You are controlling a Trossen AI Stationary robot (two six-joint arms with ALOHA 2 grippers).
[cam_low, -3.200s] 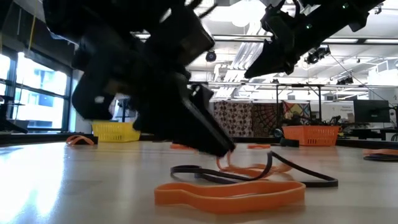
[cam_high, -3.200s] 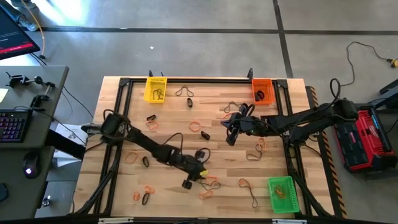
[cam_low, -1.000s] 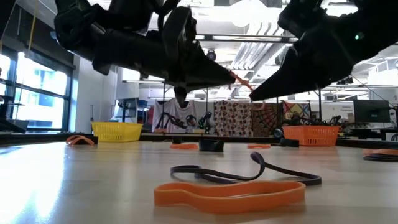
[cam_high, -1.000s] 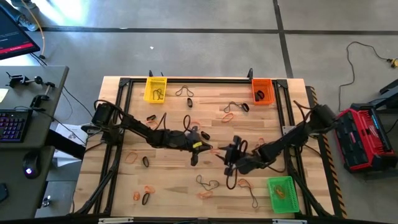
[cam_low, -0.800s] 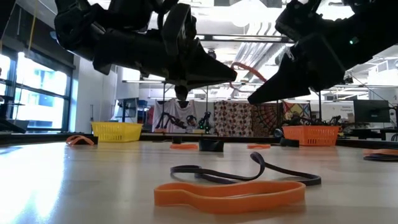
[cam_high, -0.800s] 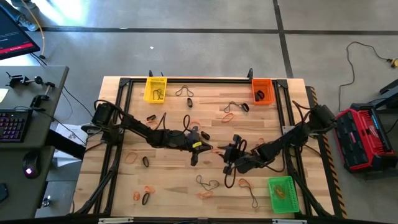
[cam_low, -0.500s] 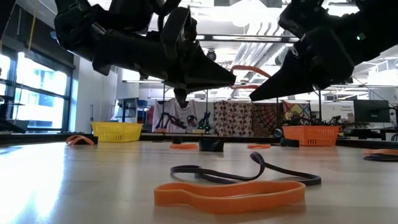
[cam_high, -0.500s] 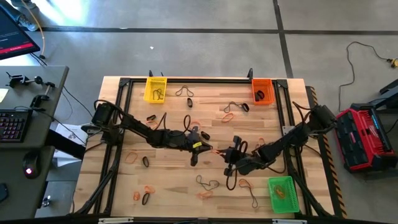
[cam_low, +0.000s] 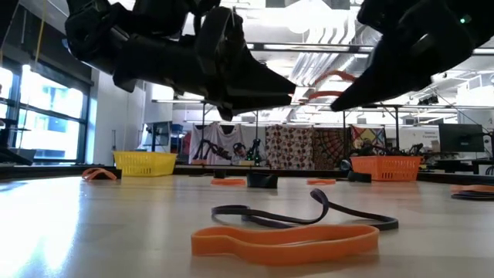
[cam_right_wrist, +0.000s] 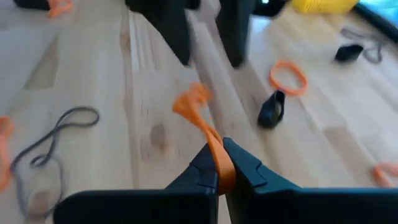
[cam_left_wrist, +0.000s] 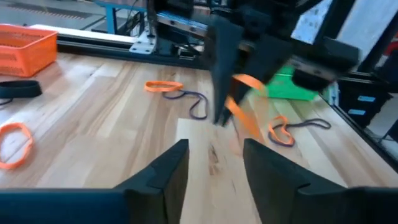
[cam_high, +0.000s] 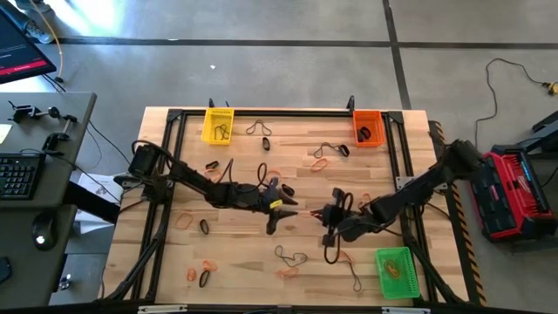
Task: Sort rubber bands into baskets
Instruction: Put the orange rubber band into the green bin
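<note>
Orange rubber band [cam_right_wrist: 208,134], thin flat floppy strip, is pinched between the right gripper [cam_right_wrist: 222,163] tips, which are closed tight on it; the loose end curls up and away from the dark fingers. Right gripper [cam_high: 329,215] hangs above mid-table, w/ the left gripper [cam_high: 289,206] just beside it, facing it. Left gripper [cam_left_wrist: 214,163] fingers spread apart, nothing between them; in the left wrist view the band [cam_left_wrist: 244,106] dangles from the other arm's tips ahead of it.

Table [cam_high: 235,253] is pale wood planks w/ black metal frame round the edge. Baskets are small rectangular plastic mesh: yellow basket [cam_high: 218,124] at the far left, orange basket [cam_high: 367,127] at the far right, green basket [cam_high: 395,271] at the near right corner. Yellow & orange each hold something dark; there's an orange band in the green.

Many loose bands lie scattered flat on the wood, orange, black & tan. In the low view a fat orange loop [cam_low: 284,239] lies nearest, a black band [cam_low: 309,216] just behind it, twisted, one end lifted.
</note>
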